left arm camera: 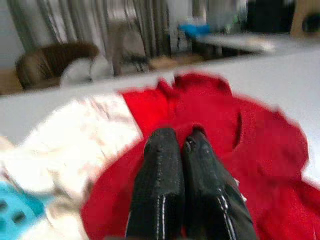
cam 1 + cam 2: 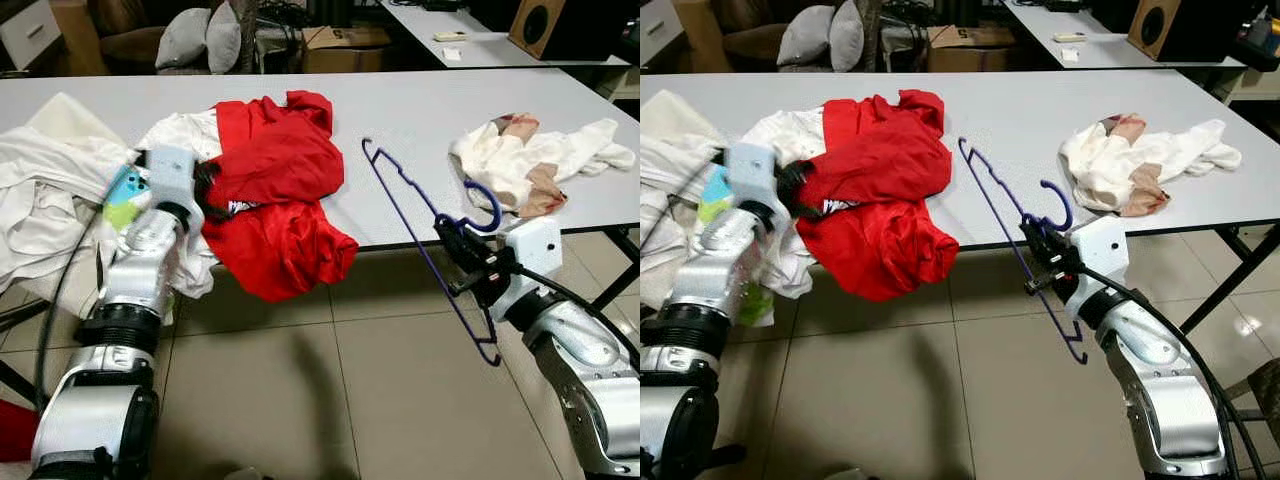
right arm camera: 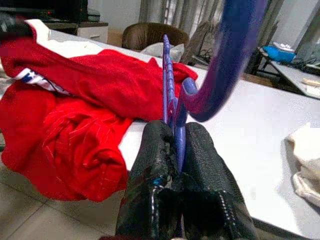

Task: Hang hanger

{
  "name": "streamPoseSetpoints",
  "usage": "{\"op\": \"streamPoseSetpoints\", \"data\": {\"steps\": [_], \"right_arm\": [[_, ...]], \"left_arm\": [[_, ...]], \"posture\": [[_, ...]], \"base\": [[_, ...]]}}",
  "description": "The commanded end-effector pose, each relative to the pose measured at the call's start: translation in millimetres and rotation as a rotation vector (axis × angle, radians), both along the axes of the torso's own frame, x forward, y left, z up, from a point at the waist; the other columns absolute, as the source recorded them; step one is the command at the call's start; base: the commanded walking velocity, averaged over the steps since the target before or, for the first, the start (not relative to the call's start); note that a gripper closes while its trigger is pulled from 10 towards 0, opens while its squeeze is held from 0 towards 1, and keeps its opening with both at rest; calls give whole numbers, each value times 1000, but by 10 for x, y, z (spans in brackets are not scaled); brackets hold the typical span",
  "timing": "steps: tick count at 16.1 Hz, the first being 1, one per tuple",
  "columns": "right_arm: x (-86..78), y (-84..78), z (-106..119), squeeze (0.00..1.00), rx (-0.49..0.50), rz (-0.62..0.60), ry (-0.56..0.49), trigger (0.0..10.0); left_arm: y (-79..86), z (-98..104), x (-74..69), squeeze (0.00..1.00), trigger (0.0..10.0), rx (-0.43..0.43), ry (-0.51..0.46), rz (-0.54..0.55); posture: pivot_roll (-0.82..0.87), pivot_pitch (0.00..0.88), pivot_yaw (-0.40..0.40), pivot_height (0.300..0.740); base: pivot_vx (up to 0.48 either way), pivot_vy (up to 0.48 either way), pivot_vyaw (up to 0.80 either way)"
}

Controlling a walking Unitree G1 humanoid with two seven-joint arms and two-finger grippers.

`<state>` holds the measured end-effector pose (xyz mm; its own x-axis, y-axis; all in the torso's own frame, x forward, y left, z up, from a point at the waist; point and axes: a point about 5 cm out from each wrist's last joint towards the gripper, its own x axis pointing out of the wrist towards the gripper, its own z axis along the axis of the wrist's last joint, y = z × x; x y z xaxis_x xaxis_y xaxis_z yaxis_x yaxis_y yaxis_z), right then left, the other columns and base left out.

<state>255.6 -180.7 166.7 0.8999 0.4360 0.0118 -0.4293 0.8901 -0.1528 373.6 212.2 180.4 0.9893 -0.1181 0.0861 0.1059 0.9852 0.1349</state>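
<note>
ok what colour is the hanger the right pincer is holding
Purple-blue. The hanger in the right pincer shows best in the left eye view.

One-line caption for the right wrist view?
Right gripper clamps a blue hanger above the table edge, red garment alongside.

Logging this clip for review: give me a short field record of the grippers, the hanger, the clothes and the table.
right gripper: shut on the purple hanger near its hook, held off the table edge
left gripper: fingers together, over the red garment
red garment: heaped on the white table, part drooping over the front edge
other clothes: white pile at the robot's left, cream garment at its right
hanger state: bare, nothing on it
</note>
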Motion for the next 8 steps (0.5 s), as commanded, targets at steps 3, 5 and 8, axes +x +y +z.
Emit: {"op": "streamPoseSetpoints", "data": {"steps": [3, 5, 8], "right_arm": [[19, -61, 87, 0, 7, -42, -53, 10000], [4, -57, 75, 0, 8, -41, -51, 10000], [4, -33, 55, 0, 6, -29, -48, 10000]], "left_arm": [[17, 522, -115, 0, 0, -135, -330, -45], [70, 476, -197, 0, 0, -85, -303, -62], [215, -151, -328, 0, 0, 171, 103, -69]], "posture": [[-76, 0, 9, 740], [-74, 0, 9, 740], [-71, 0, 5, 740]], "base": [[0, 0, 0], [0, 0, 0], [0, 0, 0]]}}
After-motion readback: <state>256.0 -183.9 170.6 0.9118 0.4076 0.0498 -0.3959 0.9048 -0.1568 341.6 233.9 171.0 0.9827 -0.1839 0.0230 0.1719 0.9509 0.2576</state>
